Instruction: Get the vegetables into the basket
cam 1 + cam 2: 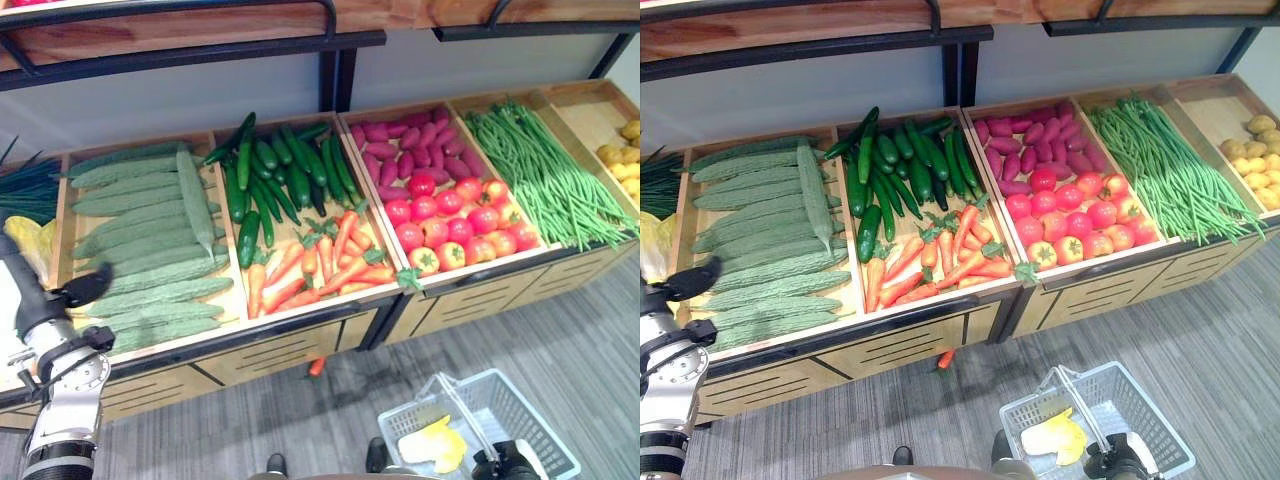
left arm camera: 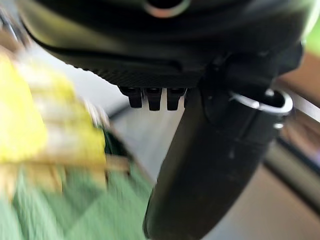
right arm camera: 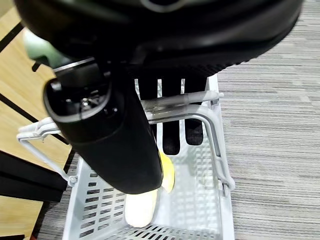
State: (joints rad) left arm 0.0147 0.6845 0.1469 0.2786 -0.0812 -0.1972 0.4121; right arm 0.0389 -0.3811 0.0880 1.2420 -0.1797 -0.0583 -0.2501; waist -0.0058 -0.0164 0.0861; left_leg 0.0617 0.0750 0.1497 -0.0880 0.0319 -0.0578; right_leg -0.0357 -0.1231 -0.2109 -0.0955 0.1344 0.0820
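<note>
Basket [image 1: 500, 425]: lower right of frame, on floor, handle gripped by right hand [image 3: 170, 95], fingers curled round it. Contents: yellow vegetable [image 1: 432, 443]. Left hand [image 1: 82, 288]: lower left, near bitter gourds [image 1: 150, 235]; fingers wide open. Carrot [image 1: 316, 366] on floor. Task barely begun; most produce uncollected.

I see pale wooden crates [image 1: 300, 318] with a smooth, matt grain, framed by dark metal rails [image 1: 200, 45]. The bitter gourds [image 1: 150, 260] on the left look rough and warty, dull green; the cucumbers [image 1: 265, 180] beside them are glossy and smooth. The carrots [image 1: 320, 262] are matt orange, the tomatoes [image 1: 450, 215] shiny. The long beans [image 1: 545, 175] to the right look thin and slightly waxy. The floor [image 1: 560, 340] is grey carpet with a ribbed, woven texture. Near me, the basket [image 3: 220, 165] is pale perforated plastic with a smooth handle [image 3: 185, 102]. My right hand [image 3: 115, 130] has a glossy black plastic shell, its fingers [image 3: 172, 120] matt and dark.
</note>
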